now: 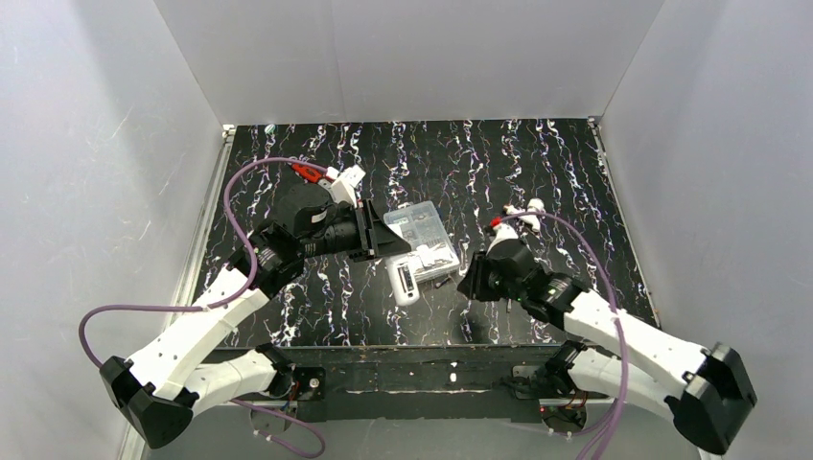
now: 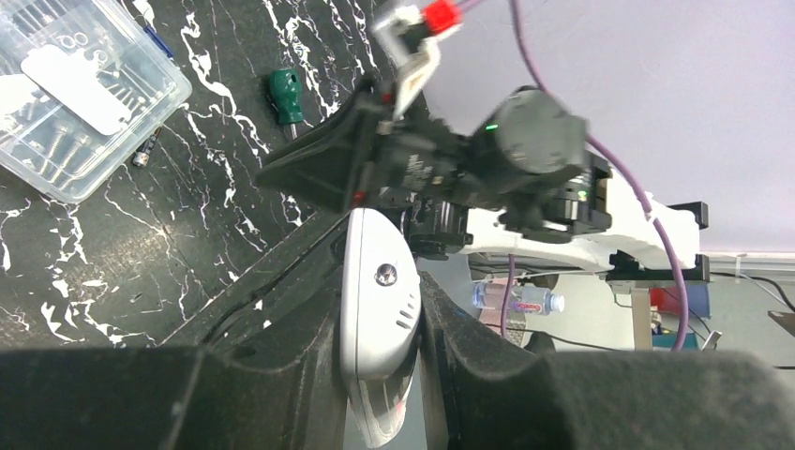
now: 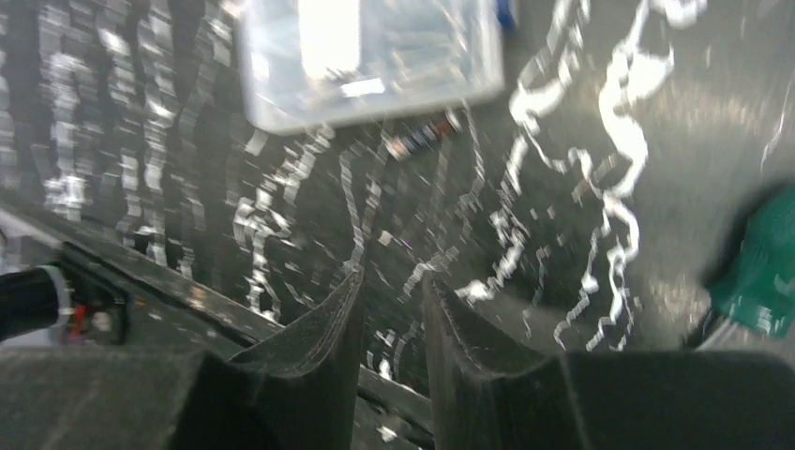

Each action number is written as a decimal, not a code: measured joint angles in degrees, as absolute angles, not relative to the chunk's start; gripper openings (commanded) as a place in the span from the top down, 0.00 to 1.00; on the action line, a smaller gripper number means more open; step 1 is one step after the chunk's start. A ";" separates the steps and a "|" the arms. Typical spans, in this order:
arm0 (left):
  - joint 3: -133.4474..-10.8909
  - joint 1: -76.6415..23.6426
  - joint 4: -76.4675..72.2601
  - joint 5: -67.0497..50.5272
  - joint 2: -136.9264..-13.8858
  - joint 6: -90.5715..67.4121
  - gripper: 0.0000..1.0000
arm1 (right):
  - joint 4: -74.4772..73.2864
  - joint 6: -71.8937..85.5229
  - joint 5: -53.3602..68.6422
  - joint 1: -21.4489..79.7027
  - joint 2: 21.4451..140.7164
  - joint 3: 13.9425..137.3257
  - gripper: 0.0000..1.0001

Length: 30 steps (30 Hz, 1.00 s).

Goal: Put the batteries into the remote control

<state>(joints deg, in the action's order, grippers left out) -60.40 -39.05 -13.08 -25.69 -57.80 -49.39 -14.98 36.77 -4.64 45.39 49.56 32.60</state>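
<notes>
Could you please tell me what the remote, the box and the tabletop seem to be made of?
The remote looks like glossy white plastic: smooth moulded shell with a sheen. The box is clear plastic: its contents show through. The tabletop is black with white veins, marble-look; possibly printed laminate.

The remote control [image 2: 380, 309] is showing smooth white plastic; the box [image 2: 80, 94] is gleaming clear plastic; the tabletop [image 1: 556, 172] is looking glossy.

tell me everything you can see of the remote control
The remote control is a slim white plastic handset with rounded edges. The face in view carries a small round dot and a few short slots. The jaws of the left gripper are shut on its two long sides.
</notes>
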 measured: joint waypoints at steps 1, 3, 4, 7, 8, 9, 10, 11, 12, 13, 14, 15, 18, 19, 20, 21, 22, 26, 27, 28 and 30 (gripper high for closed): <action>-60.36 -39.05 -13.17 -25.69 -57.78 -49.56 1.00 | -16.36 39.24 -5.45 46.04 51.64 31.83 0.58; -60.34 -39.05 -13.37 -25.69 -57.69 -50.11 1.00 | -18.15 42.57 -7.42 47.59 55.57 31.51 0.53; -60.34 -39.05 -13.45 -25.69 -57.63 -50.22 1.00 | -18.39 43.64 -8.16 48.10 56.88 31.51 0.52; -60.34 -39.05 -13.43 -25.74 -57.39 -50.85 1.00 | -20.21 47.07 -10.98 49.15 61.89 33.10 0.51; -60.34 -39.05 -13.41 -25.74 -57.30 -51.00 1.00 | -20.51 48.05 -11.81 49.17 63.59 33.95 0.50; -60.34 -39.05 -13.37 -25.74 -57.21 -51.07 1.00 | -20.62 49.08 -12.53 49.17 65.23 34.76 0.49; -60.34 -39.05 -13.37 -25.74 -57.12 -51.11 1.00 | -20.62 49.80 -13.08 49.17 66.43 35.40 0.49; -60.34 -39.05 -13.32 -25.74 -56.97 -51.18 1.00 | -20.62 50.74 -13.76 49.15 67.75 36.10 0.48; -60.34 -39.05 -13.26 -25.74 -56.80 -51.20 1.00 | -20.53 51.57 -14.39 49.15 69.04 36.75 0.47; -60.34 -39.05 -13.17 -25.71 -56.60 -51.22 1.00 | -20.47 52.40 -15.00 49.17 70.19 37.34 0.46; -60.34 -39.05 -13.13 -25.71 -56.34 -51.20 1.00 | -20.36 52.99 -15.55 49.17 71.35 37.82 0.45; -60.34 -39.05 -13.13 -25.71 -56.10 -51.18 1.00 | -20.12 53.60 -16.08 49.17 72.40 38.22 0.45; -60.34 -39.05 -12.86 -25.71 -55.35 -51.09 1.00 | -19.40 54.85 -17.32 49.17 74.70 39.09 0.44; -60.34 -39.05 -12.80 -25.71 -55.22 -51.05 1.00 | -19.09 55.27 -17.65 49.17 75.29 39.33 0.43; -60.34 -39.05 -12.62 -25.69 -55.02 -51.00 1.00 | -18.70 55.53 -17.89 49.17 75.79 39.46 0.43; -60.34 -39.05 -12.38 -25.69 -54.87 -50.98 1.00 | -18.37 55.72 -18.06 49.15 76.27 39.66 0.43; -60.34 -39.03 -12.14 -25.69 -54.74 -50.94 1.00 | -17.96 55.83 -18.11 49.15 76.71 39.81 0.43; -59.94 -38.89 -11.66 -25.69 -54.46 -50.92 1.00 | -17.21 56.16 -18.13 49.15 78.72 41.19 0.43; -59.75 -38.83 -11.64 -25.69 -54.43 -50.87 1.00 | -16.82 56.23 -18.13 49.17 79.29 41.60 0.43; -59.61 -38.81 -11.53 -25.67 -54.43 -50.81 1.00 | -16.47 56.23 -18.13 49.17 79.81 41.91 0.43; -59.48 -38.79 -11.25 -25.65 -54.43 -50.74 1.00 | -16.03 56.21 -18.13 49.17 80.68 42.54 0.43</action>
